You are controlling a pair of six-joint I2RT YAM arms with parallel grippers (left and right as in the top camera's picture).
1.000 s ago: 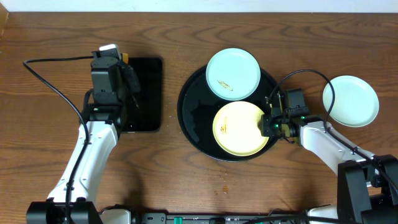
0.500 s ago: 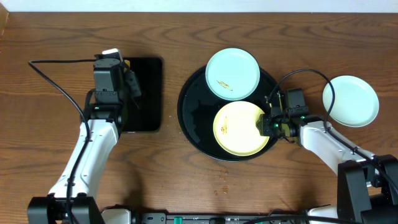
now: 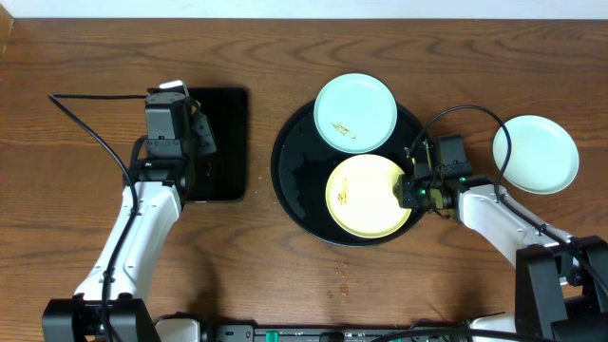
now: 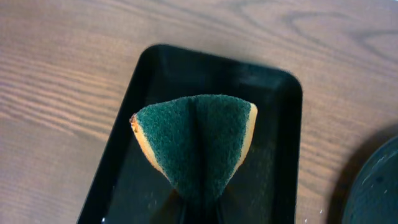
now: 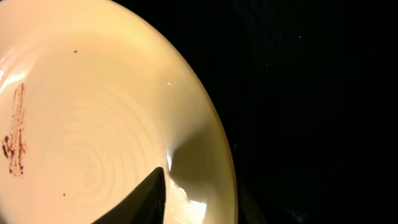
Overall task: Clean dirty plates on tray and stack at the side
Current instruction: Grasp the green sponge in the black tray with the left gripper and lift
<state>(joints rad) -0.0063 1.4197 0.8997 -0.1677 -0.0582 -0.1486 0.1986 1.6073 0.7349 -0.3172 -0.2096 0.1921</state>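
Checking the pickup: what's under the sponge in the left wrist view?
The rectangular black tray, its floor showing around the folded sponge. The patch directly beneath is covered, so contact is unclear.

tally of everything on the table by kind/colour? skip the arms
Pale mint-blue round plates: 2
Pale yellow round plate: 1
Glossy black round tray: 1
Black rectangular tray: 1
Green-and-yellow scrub sponge: 1
Total: 6

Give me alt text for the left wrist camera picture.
A green-and-yellow sponge, pinched into a fan at the bottom edge, hangs over a small rectangular black tray on a wooden table. The round tray shows its rim at lower right.
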